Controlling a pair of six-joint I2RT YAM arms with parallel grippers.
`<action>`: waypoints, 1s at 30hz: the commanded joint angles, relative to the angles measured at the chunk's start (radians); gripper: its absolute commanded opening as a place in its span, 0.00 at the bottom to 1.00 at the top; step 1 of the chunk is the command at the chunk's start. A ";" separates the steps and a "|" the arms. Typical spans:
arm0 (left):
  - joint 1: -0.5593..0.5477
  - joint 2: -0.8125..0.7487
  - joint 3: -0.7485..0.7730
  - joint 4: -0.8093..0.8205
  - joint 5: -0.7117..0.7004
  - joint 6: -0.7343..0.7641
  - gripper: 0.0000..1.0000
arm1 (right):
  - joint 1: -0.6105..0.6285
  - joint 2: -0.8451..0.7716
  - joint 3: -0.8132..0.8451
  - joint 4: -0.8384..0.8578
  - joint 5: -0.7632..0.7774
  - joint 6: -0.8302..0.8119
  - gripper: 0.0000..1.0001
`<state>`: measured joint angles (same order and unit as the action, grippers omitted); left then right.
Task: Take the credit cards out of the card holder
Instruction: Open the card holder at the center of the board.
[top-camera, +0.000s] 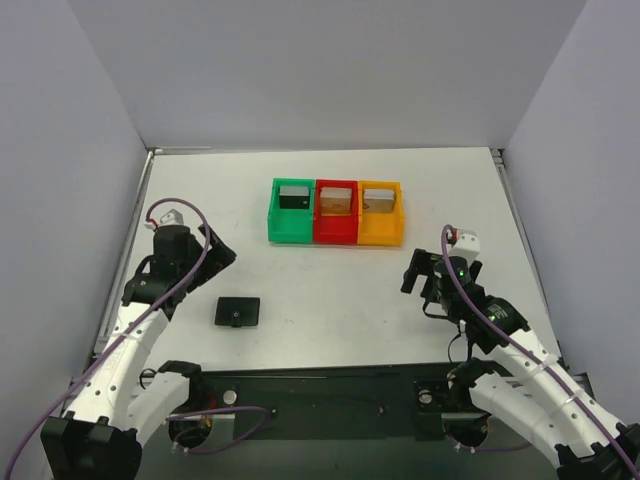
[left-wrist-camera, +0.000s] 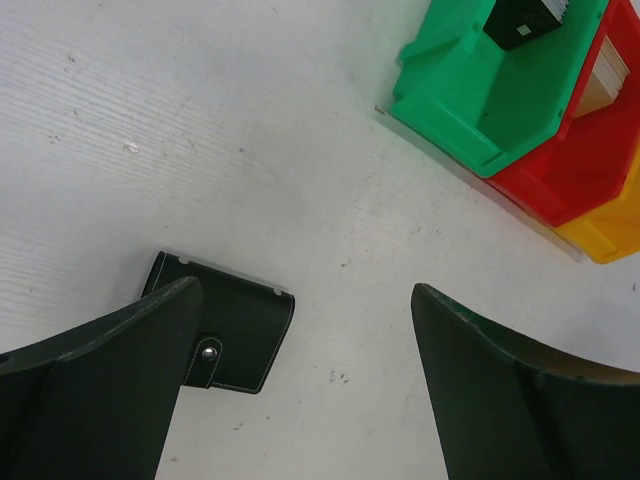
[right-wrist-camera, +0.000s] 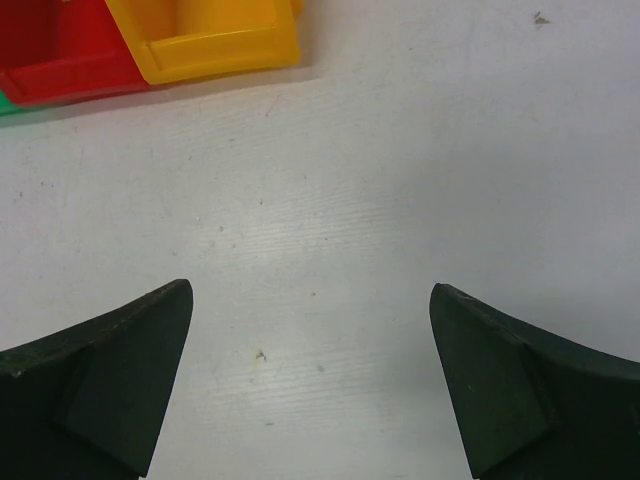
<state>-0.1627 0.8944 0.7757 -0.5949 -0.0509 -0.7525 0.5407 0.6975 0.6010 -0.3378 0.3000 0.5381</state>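
Note:
The card holder (top-camera: 237, 312) is a small flat black wallet lying closed on the white table, left of centre, with its stud facing up. No credit cards show. My left gripper (top-camera: 217, 252) hangs open above and to the left of it, apart from it. In the left wrist view the card holder (left-wrist-camera: 240, 330) lies partly under the left finger (left-wrist-camera: 120, 370), and part of it shows between the left gripper's fingers, on the table below. My right gripper (top-camera: 420, 274) is open over the right side of the table. In its own view the right gripper (right-wrist-camera: 310, 288) is empty.
A green bin (top-camera: 275, 215), a red bin (top-camera: 336, 236) and an orange bin (top-camera: 381, 238) stand in a row at the back centre, each with a small box-like item inside. White walls close the table at left, right and back. A dark base plate runs along the near edge.

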 joint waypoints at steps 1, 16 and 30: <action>-0.001 -0.020 0.002 0.013 0.008 0.044 0.97 | -0.004 0.002 0.034 -0.053 -0.004 0.007 1.00; -0.004 -0.080 -0.013 -0.003 0.033 0.183 0.88 | -0.004 -0.033 0.033 -0.067 -0.096 -0.038 1.00; -0.271 -0.040 -0.044 -0.100 -0.181 0.024 0.95 | 0.038 -0.012 -0.012 0.009 -0.228 -0.053 1.00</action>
<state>-0.3595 0.8276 0.7479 -0.6525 -0.1318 -0.6304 0.5526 0.6685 0.6037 -0.3729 0.1192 0.4957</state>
